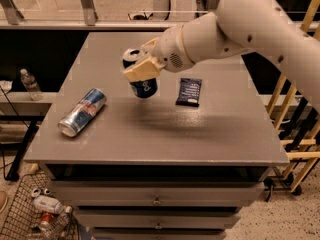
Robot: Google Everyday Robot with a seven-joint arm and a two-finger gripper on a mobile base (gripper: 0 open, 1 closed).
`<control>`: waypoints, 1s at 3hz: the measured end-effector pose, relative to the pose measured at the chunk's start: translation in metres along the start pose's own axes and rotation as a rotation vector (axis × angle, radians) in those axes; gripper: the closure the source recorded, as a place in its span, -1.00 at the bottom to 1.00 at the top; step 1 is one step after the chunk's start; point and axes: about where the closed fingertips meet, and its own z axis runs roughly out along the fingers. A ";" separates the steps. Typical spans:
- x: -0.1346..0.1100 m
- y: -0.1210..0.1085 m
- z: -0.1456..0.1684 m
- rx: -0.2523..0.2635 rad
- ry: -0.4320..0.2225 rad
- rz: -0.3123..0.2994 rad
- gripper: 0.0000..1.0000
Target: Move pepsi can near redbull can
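Observation:
My gripper is shut on the pepsi can, a short dark blue can with a silver top, and holds it tilted above the middle of the grey table. The redbull can, slim, silver and blue with a red mark, lies on its side near the table's left edge, left of and below the held can. The two cans are apart.
A flat dark blue snack packet lies on the table right of the held can. A water bottle stands on a low shelf at the left. A wire basket with trash sits on the floor at bottom left. Wooden rails stand at the right.

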 end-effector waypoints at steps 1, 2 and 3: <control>0.003 0.005 0.022 0.009 -0.048 0.024 1.00; 0.006 0.006 0.039 0.014 -0.087 0.049 1.00; 0.006 0.010 0.054 -0.002 -0.119 0.078 1.00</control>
